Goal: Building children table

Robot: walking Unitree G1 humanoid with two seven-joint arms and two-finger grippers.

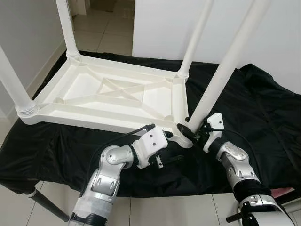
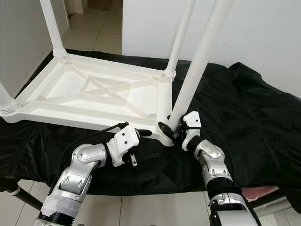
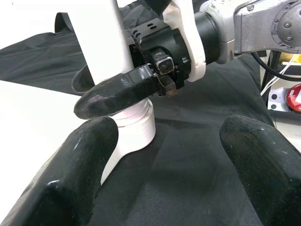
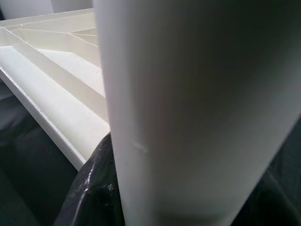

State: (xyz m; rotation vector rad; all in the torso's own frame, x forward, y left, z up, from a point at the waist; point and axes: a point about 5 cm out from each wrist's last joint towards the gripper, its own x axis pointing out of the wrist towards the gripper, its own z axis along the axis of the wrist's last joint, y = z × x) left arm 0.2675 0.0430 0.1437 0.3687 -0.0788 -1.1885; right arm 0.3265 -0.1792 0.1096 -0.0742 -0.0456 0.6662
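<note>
Table legs (image 1: 225, 70): upper ends cut off by frame edge. Right claw (image 1: 192, 132): far finger hidden behind the clasped leg.

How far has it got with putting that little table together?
Mostly done, it seems. The white tabletop lies upside down on the black cloth, and three legs, such as the far one, already stand in their corners. The right hand grips the fourth leg at the near corner socket; the left hand waits open beside it. Left: seating that leg, then turning the table upright.
</note>
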